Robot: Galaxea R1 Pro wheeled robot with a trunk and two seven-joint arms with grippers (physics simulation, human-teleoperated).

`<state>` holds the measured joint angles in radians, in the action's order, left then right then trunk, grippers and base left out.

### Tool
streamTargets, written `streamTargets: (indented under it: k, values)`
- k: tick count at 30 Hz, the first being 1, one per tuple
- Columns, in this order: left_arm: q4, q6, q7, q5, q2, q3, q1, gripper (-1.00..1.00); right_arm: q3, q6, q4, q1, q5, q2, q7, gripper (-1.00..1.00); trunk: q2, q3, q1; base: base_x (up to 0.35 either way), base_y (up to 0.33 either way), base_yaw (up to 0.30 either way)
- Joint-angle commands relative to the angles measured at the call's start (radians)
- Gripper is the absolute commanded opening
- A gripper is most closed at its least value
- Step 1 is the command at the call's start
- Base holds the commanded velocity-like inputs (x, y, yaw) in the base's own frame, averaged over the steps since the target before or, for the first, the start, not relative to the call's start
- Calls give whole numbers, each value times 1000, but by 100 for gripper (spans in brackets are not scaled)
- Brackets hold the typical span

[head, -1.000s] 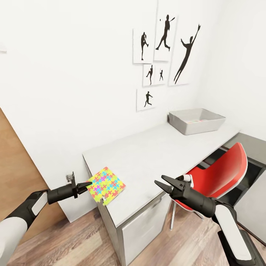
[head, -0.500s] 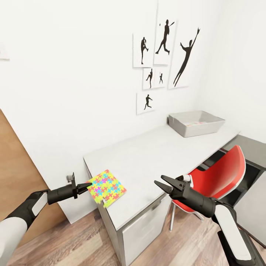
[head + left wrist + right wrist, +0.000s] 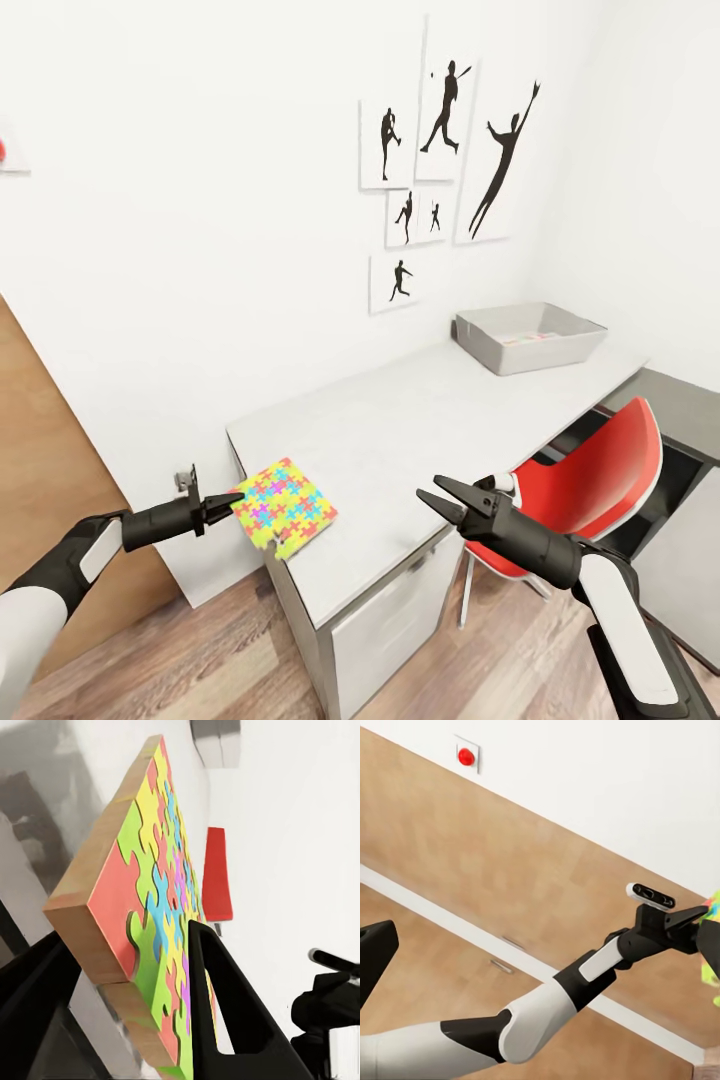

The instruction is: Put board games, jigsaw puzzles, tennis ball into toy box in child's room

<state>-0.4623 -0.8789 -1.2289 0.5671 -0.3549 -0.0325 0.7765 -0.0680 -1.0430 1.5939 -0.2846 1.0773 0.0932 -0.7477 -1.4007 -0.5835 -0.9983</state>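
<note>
Here the left gripper (image 3: 232,499) is clamped on the jigsaw puzzle (image 3: 284,505), held tilted over the table's (image 3: 420,440) 7 o'clock corner. The right gripper (image 3: 436,497) hovers with fingers apart. The toy box (image 3: 530,337) sits at 2 o'clock.

The jigsaw puzzle (image 3: 283,504) is covered in interlocking pieces of yellow, red, blue, green and pink, with plain tan sides. The toy box (image 3: 530,338) is coloured light grey; a faint pink and yellow strip, perhaps print, is seen inside. The table (image 3: 420,440) is pale grey-white, the chair (image 3: 590,490) red, the silhouette pictures (image 3: 445,150) black on white.
</note>
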Motion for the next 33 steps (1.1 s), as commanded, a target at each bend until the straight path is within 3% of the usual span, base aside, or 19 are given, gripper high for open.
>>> streamTargets:
  k: [1,6,11,16,18,21,22,26,29,33]
  values:
    - [0,-21,-2,4,-5,-3,1,-100,-1,-4,0,-1,-5,-2,-5,100,7,2,4,0,0,0]
    - [-3,-51,-34,5,-33,-3,3,-100,8,11,0,-1,-6,-4,-5,100,42,18,23,0,0,0]
    - [-46,-61,-208,-6,-83,-20,4,-100,37,42,0,-1,-7,-3,-5,100,77,34,42,0,0,0]
    - [-96,-76,-308,-8,-126,-59,3,-100,86,52,0,-1,-19,-4,39,100,112,49,61,0,0,0]
    - [-105,-79,-341,-8,-140,-80,3,-100,116,54,0,-1,-25,-6,103,100,126,56,69,0,0,0]
    - [-111,-82,-342,-9,-152,-100,3,-100,180,53,0,-2,-28,-17,265,100,147,65,81,0,0,0]
    - [-113,-82,-342,-10,-154,-104,3,-100,208,50,1,-4,-29,-34,335,100,154,68,84,0,0,0]
    - [-115,-83,-342,-9,-156,-109,4,-100,260,40,1,-6,-29,-98,498,100,182,81,100,0,0,0]
    - [-123,-83,-342,-10,-159,-110,4,-100,276,33,1,-8,-30,-122,567,100,203,90,111,0,0,0]
    - [-150,-83,-342,-9,-163,-112,4,-100,278,29,1,-11,-31,-119,607,100,231,103,127,-8,0,0]
